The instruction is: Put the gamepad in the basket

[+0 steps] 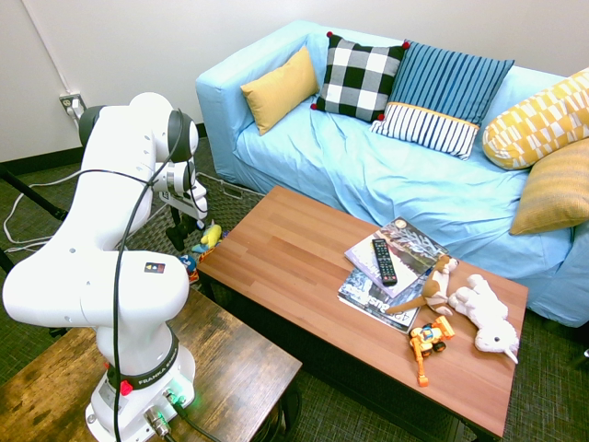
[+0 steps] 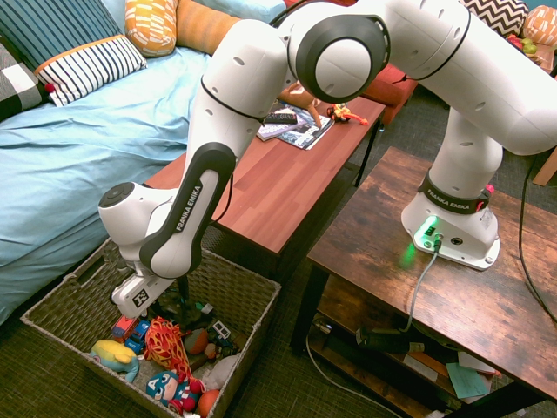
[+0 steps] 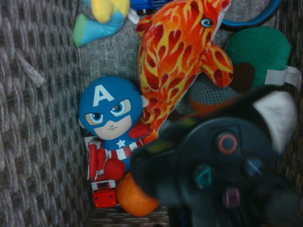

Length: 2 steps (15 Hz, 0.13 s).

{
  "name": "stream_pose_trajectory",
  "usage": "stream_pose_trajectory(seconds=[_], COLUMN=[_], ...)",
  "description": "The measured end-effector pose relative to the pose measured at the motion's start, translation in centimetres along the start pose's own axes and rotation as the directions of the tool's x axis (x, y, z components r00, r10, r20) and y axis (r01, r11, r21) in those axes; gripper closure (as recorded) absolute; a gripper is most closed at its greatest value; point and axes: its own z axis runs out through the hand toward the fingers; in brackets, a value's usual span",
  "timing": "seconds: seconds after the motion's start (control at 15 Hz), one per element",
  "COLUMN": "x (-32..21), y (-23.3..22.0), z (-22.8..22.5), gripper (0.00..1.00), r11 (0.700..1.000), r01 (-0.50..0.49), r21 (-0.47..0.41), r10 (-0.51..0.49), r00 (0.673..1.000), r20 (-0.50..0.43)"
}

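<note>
Gripper [image 2: 184, 305] lowered inside the basket [image 2: 252, 292] near its table-side wall, above the toys — gamepad [image 3: 222, 175] fills the wrist view, apparently held for release; fingers partly open.

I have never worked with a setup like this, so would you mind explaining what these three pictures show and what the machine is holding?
The white machine is a robot arm with a two-finger gripper. Two pictures come from cameras standing in the room on opposite sides of the arm. The third comes from a camera on its wrist, looking down.

The arm reaches down into the basket on the floor beside the sofa. The wrist view shows the gamepad close up, over the toys in the basket: a hero doll, an orange fish plush and others. It looks held, with the fingers partly open.

On the coffee table lie magazines with a remote, soft animals and a toy digger.
</note>
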Motion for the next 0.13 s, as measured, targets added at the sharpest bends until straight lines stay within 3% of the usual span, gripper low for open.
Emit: stream_pose_trajectory(seconds=[0.13], x=[0.07], y=[-0.05], z=[-0.06], gripper=[0.0], r11=[1.0], r01=[0.003], r21=[0.001], r10=[-0.003], r00=[1.0], r20=[0.001])
